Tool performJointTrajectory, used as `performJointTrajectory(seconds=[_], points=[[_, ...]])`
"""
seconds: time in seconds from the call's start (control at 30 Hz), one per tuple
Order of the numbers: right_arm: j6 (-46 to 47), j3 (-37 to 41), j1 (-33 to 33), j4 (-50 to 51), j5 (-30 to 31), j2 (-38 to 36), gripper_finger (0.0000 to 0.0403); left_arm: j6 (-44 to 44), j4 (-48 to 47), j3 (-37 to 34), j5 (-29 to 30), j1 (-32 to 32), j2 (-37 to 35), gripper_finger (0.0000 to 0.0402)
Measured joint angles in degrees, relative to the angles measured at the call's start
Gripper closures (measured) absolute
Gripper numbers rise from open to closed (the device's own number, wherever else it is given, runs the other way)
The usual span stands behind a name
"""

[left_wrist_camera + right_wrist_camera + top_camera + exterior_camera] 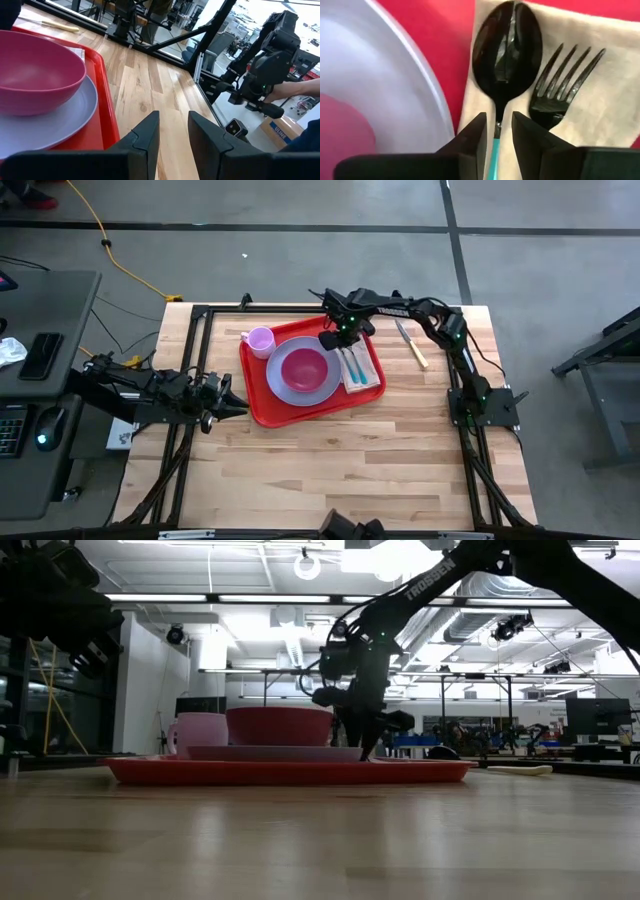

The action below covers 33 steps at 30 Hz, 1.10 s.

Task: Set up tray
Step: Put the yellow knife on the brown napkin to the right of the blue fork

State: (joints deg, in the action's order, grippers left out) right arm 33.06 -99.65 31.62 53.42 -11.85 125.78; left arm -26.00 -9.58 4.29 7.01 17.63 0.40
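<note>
High view: flat red plastic tray [262,402] sits mid-surface; left gripper [232,402] waits off its near corner. Left wrist view: its jaws released, holding nothing. Right wrist view: right gripper [498,131] jaws straddle the teal-handled black spoon [507,55] on the beige napkin [600,90]; grip uncertain, likely placing it.

Bright ceiling lamps [308,565] backlight dark arms; close views blur.
</note>
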Motion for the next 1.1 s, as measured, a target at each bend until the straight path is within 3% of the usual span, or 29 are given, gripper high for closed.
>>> performJointTrajectory(seconds=[0.27, 0.67, 0.9, 1.1], points=[[-3.02, -6.02, 0.73, 4.91, 0.98, -1.44, 0.0338, -0.02, 0.00, 0.00, 0.00, 0.02, 0.00, 0.0268], [-10.23, -19.02, 0.74, 36.67, 21.66, -2.28, 0.0346, -0.02, -0.33, 0.02, -3.00, 0.02, -0.02, 0.0268], [-10.58, -14.46, 1.95, 36.75, 22.12, -6.92, 0.0344, -0.02, -0.41, 0.02, -3.67, 0.02, -0.02, 0.0268], [-10.57, -6.14, 5.51, 35.75, 22.78, -12.07, 0.0343, 0.11, -0.40, 0.02, -3.55, 0.02, 0.00, 0.0268]])
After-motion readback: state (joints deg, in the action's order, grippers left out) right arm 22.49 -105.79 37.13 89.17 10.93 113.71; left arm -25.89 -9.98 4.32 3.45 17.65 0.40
